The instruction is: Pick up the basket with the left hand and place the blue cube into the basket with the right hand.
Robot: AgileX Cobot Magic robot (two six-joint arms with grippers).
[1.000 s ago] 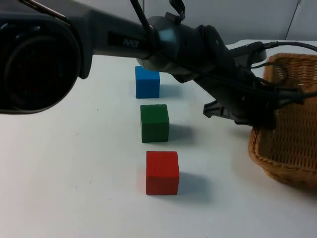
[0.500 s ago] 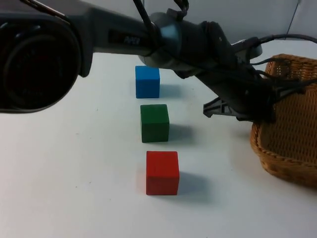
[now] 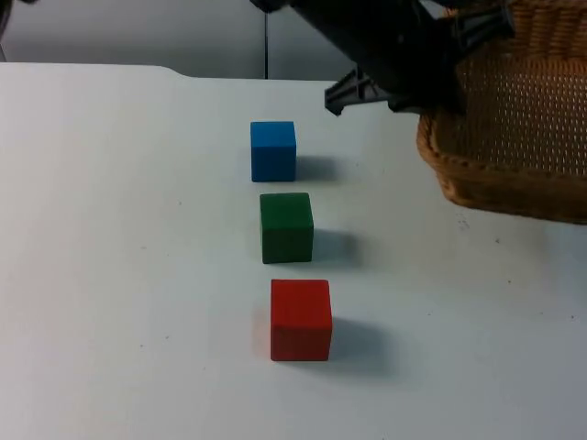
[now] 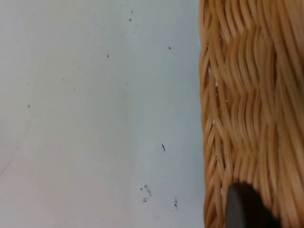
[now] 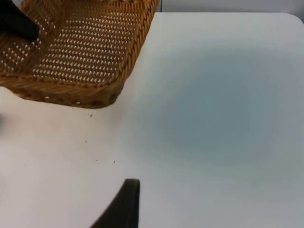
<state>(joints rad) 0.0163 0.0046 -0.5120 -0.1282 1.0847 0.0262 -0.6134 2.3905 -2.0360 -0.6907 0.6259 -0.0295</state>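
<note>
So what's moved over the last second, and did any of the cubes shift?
The left pincer, gripping the basket by its rim, has lifted it up and back toward the wall; the left arm, which crossed above the blocks, has pulled back with it. The blue cube, green cube and red cube stayed put. The right pincer waits over bare table.

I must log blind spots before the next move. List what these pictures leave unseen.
- Woven wicker basket: its far and right parts are cut off by the edges of the top view; the left arm hides its far-left rim.
- Left gripper: its hold on the rim is buried behind the black arm in the top view.
- Right gripper: the right wrist view gives one black fingertip, so its opening is unknown.
- Blue cube: fully visible, untouched.
</note>
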